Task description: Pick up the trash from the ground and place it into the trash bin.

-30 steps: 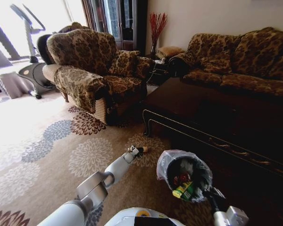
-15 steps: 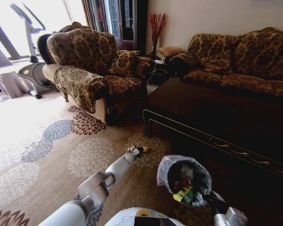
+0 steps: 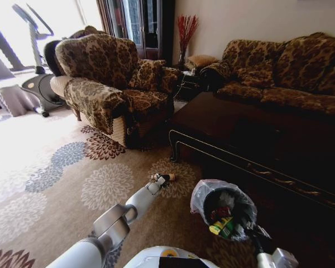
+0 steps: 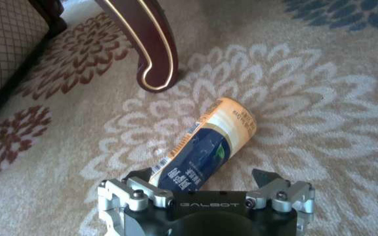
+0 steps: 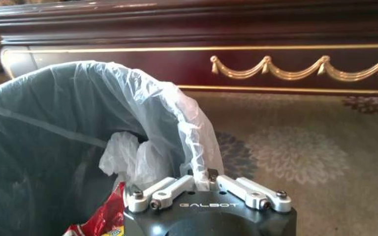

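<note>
A tan and dark-blue tube-shaped piece of trash [image 4: 208, 145] lies on the carpet, seen small in the head view as the trash [image 3: 170, 177]. My left gripper [image 4: 202, 178] is open and low over it, with the tube's near end between the fingers; it also shows as the left gripper [image 3: 159, 180] at the end of the outstretched arm. The trash bin [image 3: 200, 194], dark with a translucent liner, tilts beside the coffee table and holds a green wrapper [image 3: 222, 226] and a red scrap [image 3: 219, 213]. My right gripper [image 5: 204, 181] is shut on the bin's liner rim [image 5: 175, 103].
A dark wooden coffee table [image 3: 240, 128] stands just behind the bin, its curved leg [image 4: 153, 49] close to the tube. A patterned armchair [image 3: 111, 84] and sofa [image 3: 290, 67] stand behind. Open carpet [image 3: 56, 178] lies to the left.
The right gripper has shifted the bin slightly to the right and tilted it a little differently. The left arm has barely moved.
</note>
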Robot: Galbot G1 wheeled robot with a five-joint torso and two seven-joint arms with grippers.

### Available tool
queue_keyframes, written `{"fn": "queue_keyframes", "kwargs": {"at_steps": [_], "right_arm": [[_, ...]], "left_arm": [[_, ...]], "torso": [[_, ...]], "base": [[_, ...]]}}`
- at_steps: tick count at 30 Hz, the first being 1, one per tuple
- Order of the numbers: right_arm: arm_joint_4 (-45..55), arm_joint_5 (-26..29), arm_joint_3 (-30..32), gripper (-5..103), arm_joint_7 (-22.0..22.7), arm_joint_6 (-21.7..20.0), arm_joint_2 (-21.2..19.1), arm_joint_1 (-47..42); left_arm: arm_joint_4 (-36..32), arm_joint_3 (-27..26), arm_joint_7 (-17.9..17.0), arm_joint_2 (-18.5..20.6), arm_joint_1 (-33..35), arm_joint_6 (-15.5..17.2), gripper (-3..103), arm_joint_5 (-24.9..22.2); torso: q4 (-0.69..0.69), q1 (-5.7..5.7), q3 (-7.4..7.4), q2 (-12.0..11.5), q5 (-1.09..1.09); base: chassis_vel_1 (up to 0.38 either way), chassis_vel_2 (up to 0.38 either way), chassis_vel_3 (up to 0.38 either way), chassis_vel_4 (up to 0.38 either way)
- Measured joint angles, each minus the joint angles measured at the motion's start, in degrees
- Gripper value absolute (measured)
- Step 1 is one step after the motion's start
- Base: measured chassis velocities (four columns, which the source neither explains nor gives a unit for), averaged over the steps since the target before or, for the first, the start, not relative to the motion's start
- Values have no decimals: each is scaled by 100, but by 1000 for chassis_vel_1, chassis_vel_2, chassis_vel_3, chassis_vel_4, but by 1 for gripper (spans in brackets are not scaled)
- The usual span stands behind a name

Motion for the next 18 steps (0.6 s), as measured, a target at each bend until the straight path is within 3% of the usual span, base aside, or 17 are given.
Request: {"fn": "queue_keyframes", "kwargs": {"at_steps": [18], "right_arm": [[-11, -125, -145, 0, 23, -32, 64, 24]], "left_arm": [[-69, 177, 87, 103, 56, -121, 100, 242]], "torso": [[1, 0, 0, -1, 0]], "base": [[-16, 11, 14, -12]]}}
